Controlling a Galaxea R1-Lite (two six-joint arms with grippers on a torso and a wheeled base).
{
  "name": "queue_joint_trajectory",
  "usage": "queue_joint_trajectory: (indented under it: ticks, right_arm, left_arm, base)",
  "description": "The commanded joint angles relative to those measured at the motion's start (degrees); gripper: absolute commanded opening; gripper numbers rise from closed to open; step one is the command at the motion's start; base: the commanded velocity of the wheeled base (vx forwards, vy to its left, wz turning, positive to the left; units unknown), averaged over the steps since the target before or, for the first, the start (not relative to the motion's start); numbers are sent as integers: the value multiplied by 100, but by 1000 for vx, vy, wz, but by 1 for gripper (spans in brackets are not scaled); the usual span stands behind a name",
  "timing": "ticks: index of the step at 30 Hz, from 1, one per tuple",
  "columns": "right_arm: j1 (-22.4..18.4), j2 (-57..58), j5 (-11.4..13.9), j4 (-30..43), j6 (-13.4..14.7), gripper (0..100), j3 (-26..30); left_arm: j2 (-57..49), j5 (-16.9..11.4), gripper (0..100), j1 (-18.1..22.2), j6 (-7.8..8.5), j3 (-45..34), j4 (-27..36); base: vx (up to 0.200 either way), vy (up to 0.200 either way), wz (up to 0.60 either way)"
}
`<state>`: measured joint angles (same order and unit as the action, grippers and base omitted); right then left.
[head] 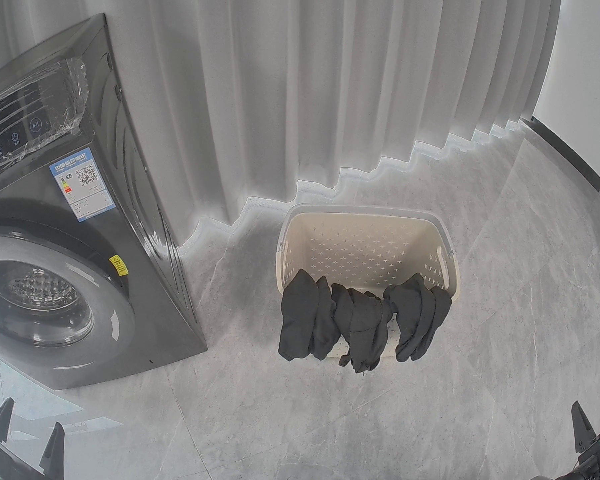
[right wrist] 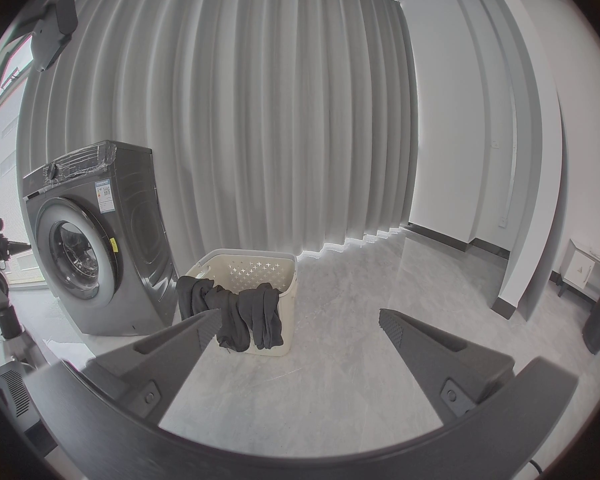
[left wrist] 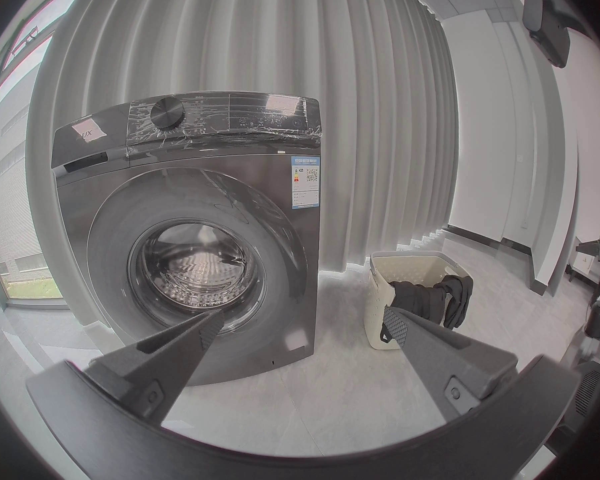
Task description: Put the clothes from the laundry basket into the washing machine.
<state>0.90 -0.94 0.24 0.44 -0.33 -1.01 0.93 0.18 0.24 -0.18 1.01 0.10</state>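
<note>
We see a dark grey front-loading washing machine (head: pixel 53 281) standing upright on the floor, clear film over its control panel, the metal drum showing through its round front. To its right, near but apart, a cream perforated plastic laundry basket (head: pixel 367 255) stands upright. Black clothes (head: pixel 363 325) hang over the basket's near rim in three bunches, trailing down its outer wall.

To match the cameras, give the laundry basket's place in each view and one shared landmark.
Head view: laundry basket at centre, right of the washing machine.
Left wrist view: laundry basket beside the washing machine.
Right wrist view: laundry basket beside the washing machine.
Shared landmark: the washing machine.
</note>
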Motion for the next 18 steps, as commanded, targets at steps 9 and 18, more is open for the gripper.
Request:
queue_joint_trajectory:
  ticks: [9,18]
  right_arm:
    - [6,59,2,0,-2,100,75]
    - [6,59,2,0,-2,100,75]
  left_arm:
    - [-75,-1,100,2,-8,-101,-1]
    - [-75,-1,100,2,-8,-101,-1]
  base:
    - [0,0,0]
    - [0,-67,0]
